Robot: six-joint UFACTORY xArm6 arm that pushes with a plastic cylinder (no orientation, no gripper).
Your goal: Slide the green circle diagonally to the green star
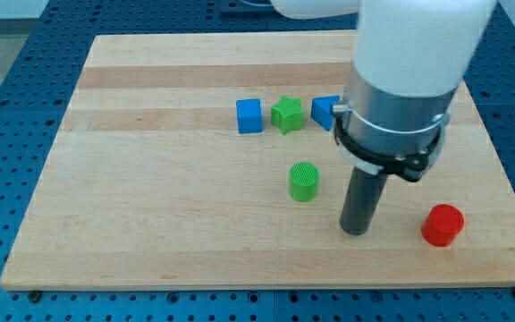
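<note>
A pale wooden board (150, 224) holds a green plastic circle block (304, 182) near its middle, apart from the green star block (286, 114) lying toward the far edge between a blue cube (249, 115) and a half-hidden blue block (325, 111). The robot's dark rod ends in my tip (355, 230), a plain rod with nothing to open or close, moving near the front edge beside the circle, not touching. A red cylinder (442, 224) sits by the front right corner; the slide looks unstarted
</note>
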